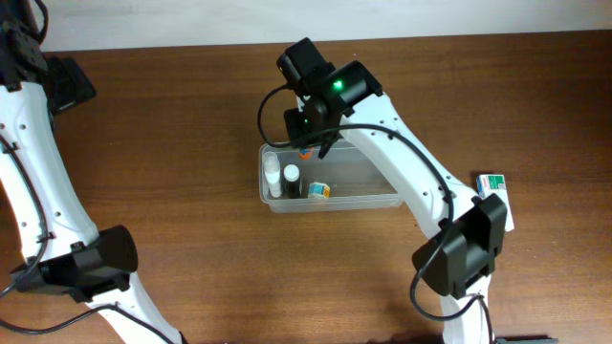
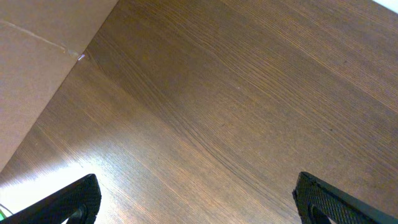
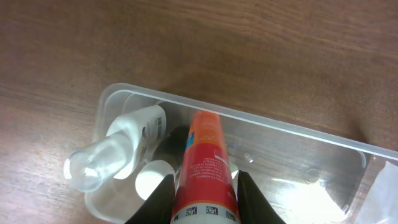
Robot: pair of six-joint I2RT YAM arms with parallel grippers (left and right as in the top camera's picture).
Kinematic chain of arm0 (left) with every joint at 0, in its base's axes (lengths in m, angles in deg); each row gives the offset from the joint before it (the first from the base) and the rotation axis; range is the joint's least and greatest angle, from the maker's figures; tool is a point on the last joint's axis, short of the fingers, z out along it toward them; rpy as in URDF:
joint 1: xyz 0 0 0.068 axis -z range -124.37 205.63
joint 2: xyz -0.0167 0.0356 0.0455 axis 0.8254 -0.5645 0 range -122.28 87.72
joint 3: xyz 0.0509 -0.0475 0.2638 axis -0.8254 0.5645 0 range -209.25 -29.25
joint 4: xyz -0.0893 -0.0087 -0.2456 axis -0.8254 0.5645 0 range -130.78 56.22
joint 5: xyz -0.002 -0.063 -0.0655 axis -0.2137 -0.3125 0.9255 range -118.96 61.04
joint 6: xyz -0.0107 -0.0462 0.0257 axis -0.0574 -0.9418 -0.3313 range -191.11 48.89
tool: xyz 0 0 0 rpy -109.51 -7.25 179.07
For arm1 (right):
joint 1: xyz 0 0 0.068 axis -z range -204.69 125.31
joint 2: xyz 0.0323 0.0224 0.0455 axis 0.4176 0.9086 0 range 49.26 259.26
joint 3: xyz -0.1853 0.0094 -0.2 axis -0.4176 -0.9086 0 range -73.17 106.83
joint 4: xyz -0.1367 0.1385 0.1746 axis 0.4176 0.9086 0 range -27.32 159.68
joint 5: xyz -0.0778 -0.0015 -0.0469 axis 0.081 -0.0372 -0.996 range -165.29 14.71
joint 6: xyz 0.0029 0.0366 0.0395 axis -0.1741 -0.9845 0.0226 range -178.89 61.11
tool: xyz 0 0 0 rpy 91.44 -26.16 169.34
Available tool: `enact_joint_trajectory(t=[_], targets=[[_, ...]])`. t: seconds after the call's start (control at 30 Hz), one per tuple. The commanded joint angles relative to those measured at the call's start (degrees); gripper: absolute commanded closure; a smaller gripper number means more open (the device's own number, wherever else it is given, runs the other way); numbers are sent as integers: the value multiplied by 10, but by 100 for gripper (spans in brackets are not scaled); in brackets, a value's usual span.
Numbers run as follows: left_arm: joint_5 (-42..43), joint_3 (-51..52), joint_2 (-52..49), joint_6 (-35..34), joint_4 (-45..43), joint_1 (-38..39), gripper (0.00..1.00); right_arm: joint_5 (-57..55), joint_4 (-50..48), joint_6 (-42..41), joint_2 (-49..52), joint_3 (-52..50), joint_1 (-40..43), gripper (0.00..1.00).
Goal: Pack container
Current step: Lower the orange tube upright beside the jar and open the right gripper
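Placing step: right gripper (image 3: 203, 194), jaws clamped on orange tube (image 3: 204, 163), hangs over container (image 3: 261, 127); next, lower and release; left gripper (image 2: 198, 200) jaws apart, idle.

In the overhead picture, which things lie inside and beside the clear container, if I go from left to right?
White bottle → white-capped dark bottle → small blue-and-orange box → bare right part of the clear container → white-and-green medicine box outside it on the table. The tube in the right claw overlaps, so I omit it.
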Motion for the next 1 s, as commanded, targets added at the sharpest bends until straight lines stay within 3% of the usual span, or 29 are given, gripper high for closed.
enact_joint_trajectory(t=[0.0, 0.97], targets=[[-6, -2, -3, -6, 0, -2, 0, -6, -4, -3, 22, -5, -3, 78], [-6, -2, -3, -6, 0, -2, 0, -4, -7, -3, 65, -5, -3, 78]])
